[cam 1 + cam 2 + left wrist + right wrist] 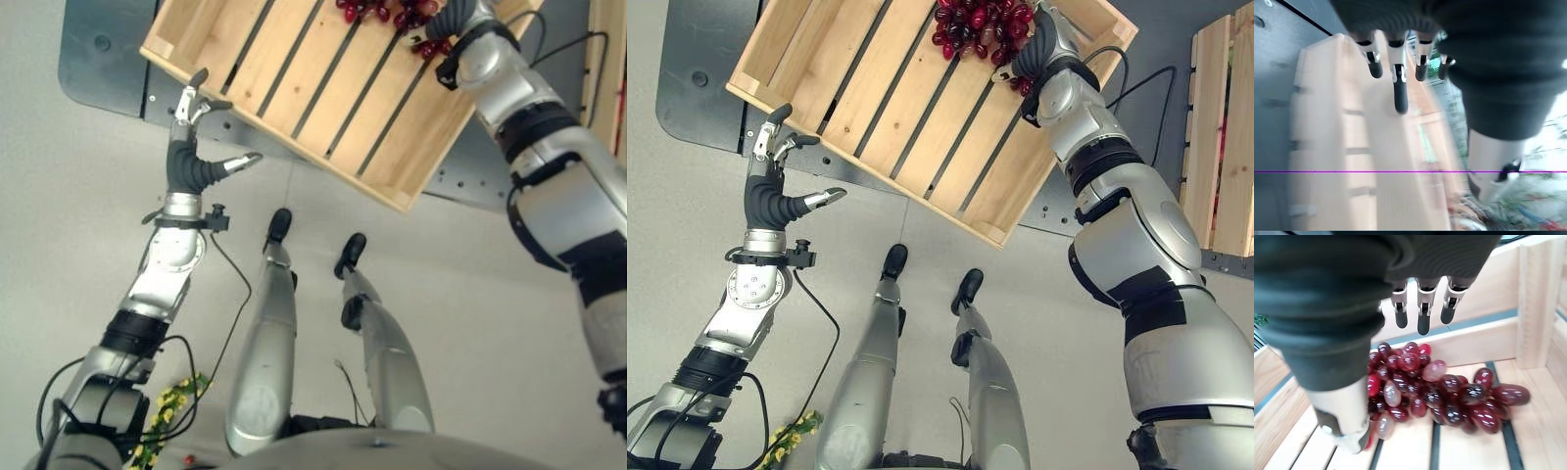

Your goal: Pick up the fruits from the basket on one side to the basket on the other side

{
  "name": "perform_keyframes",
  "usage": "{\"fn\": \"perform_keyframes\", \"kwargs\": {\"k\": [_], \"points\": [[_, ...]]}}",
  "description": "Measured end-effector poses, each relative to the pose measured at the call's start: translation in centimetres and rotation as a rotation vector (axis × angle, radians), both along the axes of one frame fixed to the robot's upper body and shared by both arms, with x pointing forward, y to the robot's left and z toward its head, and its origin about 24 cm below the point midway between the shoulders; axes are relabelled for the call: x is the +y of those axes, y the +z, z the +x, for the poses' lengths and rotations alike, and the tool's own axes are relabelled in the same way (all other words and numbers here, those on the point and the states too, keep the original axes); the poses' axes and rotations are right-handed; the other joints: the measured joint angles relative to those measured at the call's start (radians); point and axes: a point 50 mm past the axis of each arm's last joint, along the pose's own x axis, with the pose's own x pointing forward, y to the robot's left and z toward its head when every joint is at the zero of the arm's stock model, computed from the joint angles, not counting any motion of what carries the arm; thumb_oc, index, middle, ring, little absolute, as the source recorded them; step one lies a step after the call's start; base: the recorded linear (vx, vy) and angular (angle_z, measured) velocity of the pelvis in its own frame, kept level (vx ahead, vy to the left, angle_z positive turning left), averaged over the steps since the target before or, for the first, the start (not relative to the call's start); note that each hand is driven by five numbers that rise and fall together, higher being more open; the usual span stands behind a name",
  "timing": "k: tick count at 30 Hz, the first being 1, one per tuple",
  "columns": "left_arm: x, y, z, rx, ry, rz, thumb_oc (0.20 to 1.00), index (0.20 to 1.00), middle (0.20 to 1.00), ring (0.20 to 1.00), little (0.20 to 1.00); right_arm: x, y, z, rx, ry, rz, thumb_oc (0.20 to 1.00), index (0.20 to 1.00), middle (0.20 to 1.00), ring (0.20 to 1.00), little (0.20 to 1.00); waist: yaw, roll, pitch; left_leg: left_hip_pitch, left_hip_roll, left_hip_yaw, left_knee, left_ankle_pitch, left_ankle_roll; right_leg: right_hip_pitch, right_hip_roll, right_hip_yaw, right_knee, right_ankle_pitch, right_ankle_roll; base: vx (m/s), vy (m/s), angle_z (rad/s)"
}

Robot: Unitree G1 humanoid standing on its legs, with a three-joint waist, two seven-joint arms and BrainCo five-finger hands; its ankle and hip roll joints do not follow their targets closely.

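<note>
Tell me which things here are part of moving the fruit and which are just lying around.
Part of the job:
- red grapes
- slatted wooden crate holding them
- second wooden crate at the robot's right
- right hand above the grapes
- left hand, open by the crate's edge

Lying about:
- yellow flowers on the floor

Slatted crate (921,108), upper centre: bare floor across its left and middle; grape bunch (978,22) and right hand (1038,44) fill the top right corner, walls bounding every side.

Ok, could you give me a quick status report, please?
Right hand open above the grapes in the wooden crate. Left hand open by the crate's edge. Nothing blocking.
</note>
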Motion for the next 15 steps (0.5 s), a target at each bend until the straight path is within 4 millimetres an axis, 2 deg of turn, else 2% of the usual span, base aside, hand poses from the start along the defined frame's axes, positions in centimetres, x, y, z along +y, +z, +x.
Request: {"fn": "perform_keyframes", "kwargs": {"k": [10, 11, 13, 15], "points": [[-0.07, -0.11, -0.24, -0.005, 0.001, -0.010, 1.000, 1.000, 1.000, 1.000, 1.000, 0.19, 0.03, 0.01, 0.001, 0.003, -0.008, 1.000, 1.000, 1.000, 1.000, 1.000, -0.001, -0.003, -0.034, -0.039, 0.001, 0.011, -0.007, 0.007, 0.010, -0.023, 0.006, 0.012, -0.050, 0.031, 0.004, 0.01, -0.003, -0.03], [-0.11, -0.08, -0.27, -0.009, -0.002, -0.010, 1.000, 1.000, 1.000, 1.000, 1.000, 0.32, -0.03, 0.03, 0.004, 0.007, -0.004, 0.583, 0.583, 0.583, 0.583, 0.583, -0.001, -0.003, -0.034, -0.042, 0.001, 0.011, -0.006, 0.007, 0.010, -0.023, 0.006, 0.012, -0.052, 0.031, 0.004, 0.01, -0.012, 0.04], [-0.13, -0.02, -0.29, -0.013, -0.004, -0.010, 1.000, 1.000, 1.000, 1.000, 1.000, 0.52, -0.09, 0.06, 0.008, 0.017, 0.008, 0.200, 0.200, 0.200, 0.200, 0.200, -0.001, -0.004, -0.035, -0.045, 0.001, 0.011, -0.004, 0.007, 0.010, -0.024, 0.007, 0.012, -0.053, 0.031, 0.004, 0.01, -0.006, 0.02], [-0.17, 0.04, -0.32, -0.016, -0.007, -0.011, 1.000, 1.000, 1.000, 1.000, 1.000, 0.55, -0.09, 0.06, 0.009, 0.018, 0.008, 0.200, 0.200, 0.200, 0.200, 0.200, -0.001, -0.004, -0.035, -0.049, 0.001, 0.011, -0.003, 0.007, 0.010, -0.026, 0.007, 0.012, -0.054, 0.032, 0.005, 0.00, 0.000, 0.00]]}}
